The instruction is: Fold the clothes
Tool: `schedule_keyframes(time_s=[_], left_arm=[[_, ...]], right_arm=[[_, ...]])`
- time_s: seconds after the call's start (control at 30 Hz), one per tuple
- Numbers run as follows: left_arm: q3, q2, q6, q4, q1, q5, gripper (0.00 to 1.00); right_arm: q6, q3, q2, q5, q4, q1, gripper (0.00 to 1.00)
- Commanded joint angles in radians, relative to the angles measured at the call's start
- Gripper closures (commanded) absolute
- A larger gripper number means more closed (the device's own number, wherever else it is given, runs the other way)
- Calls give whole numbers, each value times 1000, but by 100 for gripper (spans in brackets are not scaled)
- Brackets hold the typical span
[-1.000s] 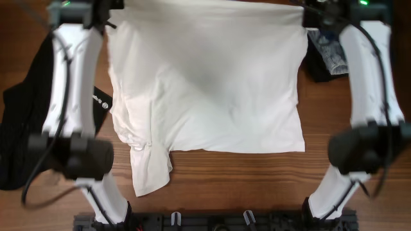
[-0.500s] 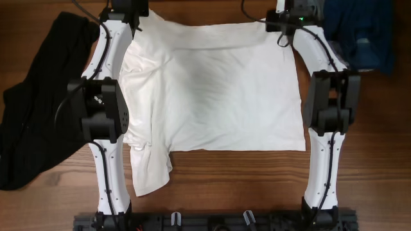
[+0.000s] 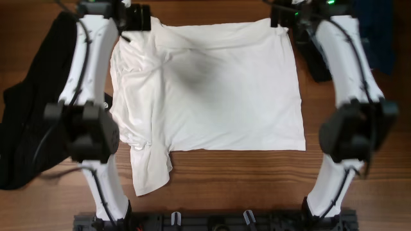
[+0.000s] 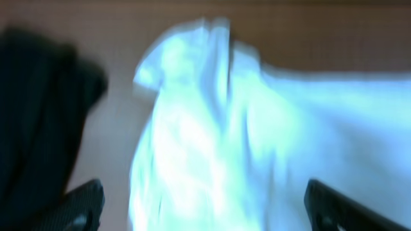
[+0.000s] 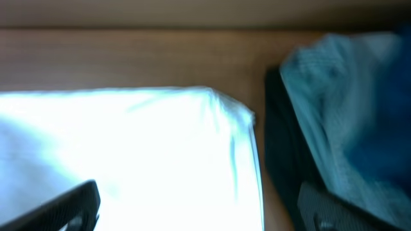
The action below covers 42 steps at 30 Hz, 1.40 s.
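Note:
A white T-shirt [image 3: 218,90] lies spread flat on the wooden table, with one sleeve [image 3: 151,170] sticking out at the near left. My left gripper [image 3: 138,18] stands open over the shirt's rumpled far left corner [image 4: 186,141], its fingers [image 4: 82,204] wide apart and holding nothing. Over the far right corner [image 5: 218,109] my right gripper [image 3: 282,16] is open too, its fingers [image 5: 72,206] apart above the cloth. Both wrist views are blurred. In them the left gripper [image 4: 205,215] and right gripper [image 5: 199,215] show only their fingertips.
A black garment [image 3: 26,128] is heaped along the table's left side, close to the left arm [image 4: 38,109]. A blue garment [image 3: 379,32] and a dark one [image 3: 314,58] lie at the far right [image 5: 340,115]. Bare wood shows in front of the shirt.
Both grippers went from shut to open and let go of the shirt's far edge. That edge dropped onto the table and the far left corner crumpled.

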Motion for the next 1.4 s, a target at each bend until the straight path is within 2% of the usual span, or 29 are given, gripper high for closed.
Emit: schedule_keyframes(time_s=[0.0, 0.07, 0.23, 0.43, 0.57, 0.63, 0.67, 0.77, 0.83, 0.87, 1.1, 1.37], left_arm=[[10, -138, -153, -282, 33, 18, 0], [-11, -122, -172, -379, 83, 59, 0], [-177, -119, -187, -400, 158, 91, 0], [-440, -119, -187, -320, 211, 92, 1], [-549, -119, -187, -237, 241, 92, 1], [-591, -119, -187, -177, 257, 92, 9], [-612, -119, -187, -145, 266, 92, 16], [-664, -119, -187, -54, 284, 92, 51], [-706, -119, -187, 38, 292, 105, 89], [-731, -119, -187, 87, 292, 119, 96], [-864, -118, -188, 254, 315, 122, 96], [-879, -118, -186, 330, 517, 95, 96]], right_arm=[[95, 7, -161, -20, -285, -3, 0], [100, -8, -158, -49, -372, -3, 0], [99, -92, -158, -90, -385, -2, 0], [80, -103, -158, -92, -391, -2, 1], [80, -103, -158, -92, -385, -2, 0], [80, -103, -157, -92, -381, -2, 0], [80, -103, -157, -92, -374, -2, 1], [81, -105, -157, -92, -361, -2, 3], [82, -105, -157, -92, -361, -2, 4], [82, -105, -157, -92, -361, -2, 5], [81, -105, -157, -91, -363, -2, 6], [80, -105, -157, -76, -370, -2, 6]])
